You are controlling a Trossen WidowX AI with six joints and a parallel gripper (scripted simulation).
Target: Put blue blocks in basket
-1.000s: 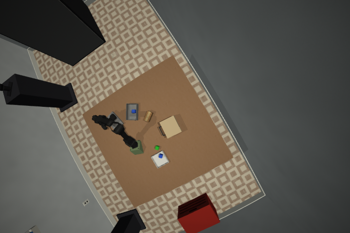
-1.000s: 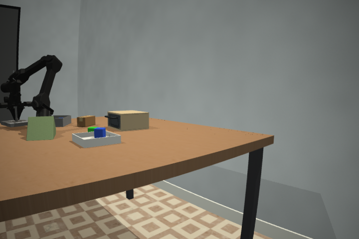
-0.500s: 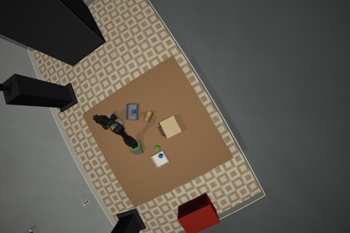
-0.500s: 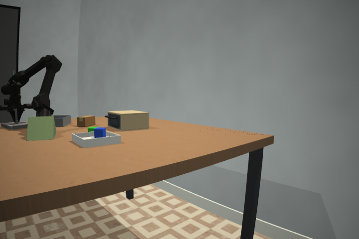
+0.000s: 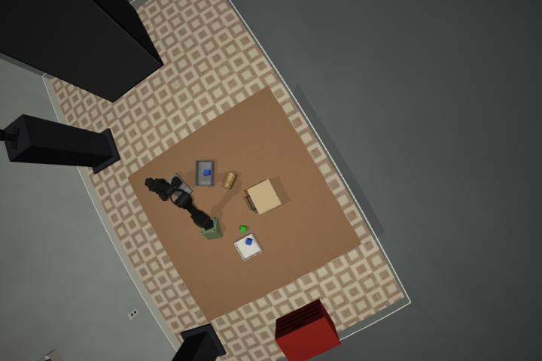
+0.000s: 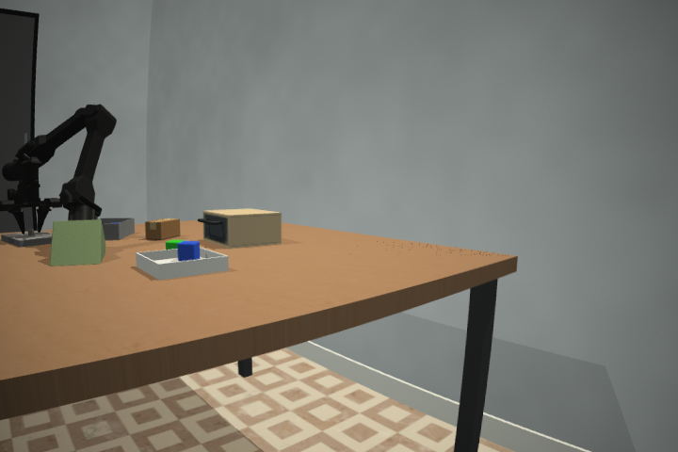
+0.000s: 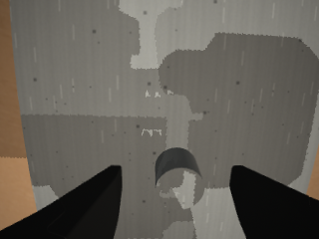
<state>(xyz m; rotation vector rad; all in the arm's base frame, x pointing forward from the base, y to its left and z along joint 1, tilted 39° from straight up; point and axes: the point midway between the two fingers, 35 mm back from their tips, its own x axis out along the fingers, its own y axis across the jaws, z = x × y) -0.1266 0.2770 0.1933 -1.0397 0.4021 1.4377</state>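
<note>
My gripper (image 5: pixel 175 183) is open, straddling the knob (image 7: pixel 178 162) of the grey box lid (image 5: pixel 182 185), which lies flat on the table at the left. In the side view the fingers (image 6: pixel 28 220) stand just above the lid (image 6: pixel 24 238); in the wrist view they (image 7: pixel 175 226) are spread apart from the knob. The grey box (image 5: pixel 202 172) stands open with a blue block (image 5: pixel 207 172) inside. A second blue block (image 5: pixel 249 241) sits in the white tray (image 5: pixel 247 247). The small brown carton (image 5: pixel 229 179) stands beside the box.
A green block (image 5: pixel 243 228) lies beside the tray. The tan drawer unit (image 5: pixel 263 195) with a dark handle is shut, right of the carton. A green tapered object stands between the lid and the tray.
</note>
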